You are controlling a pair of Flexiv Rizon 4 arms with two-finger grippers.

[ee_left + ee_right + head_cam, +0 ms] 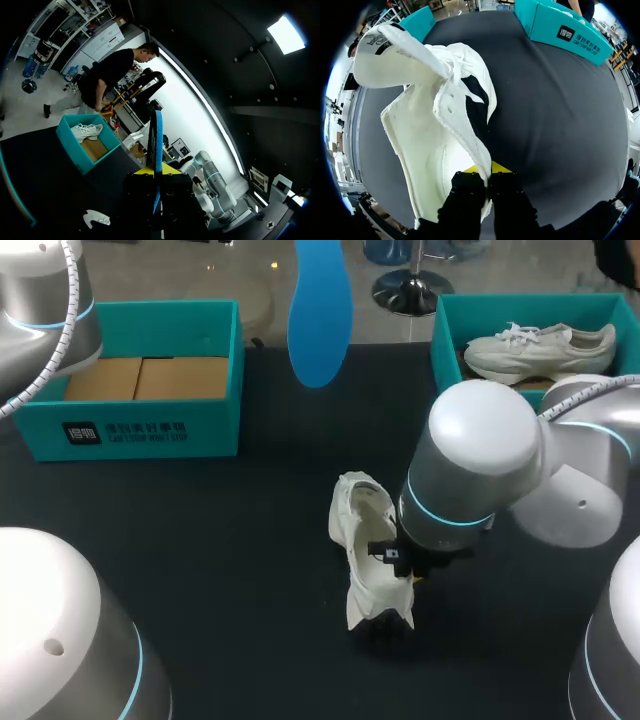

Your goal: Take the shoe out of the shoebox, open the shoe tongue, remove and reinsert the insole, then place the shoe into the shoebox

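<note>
A white shoe (365,540) stands on the black table (220,540) near the middle, laces loose and tongue pulled open. My right gripper (398,562) is shut on its upper edge. In the right wrist view the eyelet flap of the shoe (445,115) runs down between the fingers of the right gripper (485,175). A blue insole (318,310) hangs in the air above the table's far edge. The left wrist view shows this insole (158,142) standing on edge between the yellow tips of my left gripper (157,172), which is shut on it.
A teal shoebox (140,380) with a cardboard insert sits at the far left. A second teal shoebox (445,340) at the far right holds another white shoe (540,348). My right arm's large elbow (480,460) hangs over the table beside the shoe.
</note>
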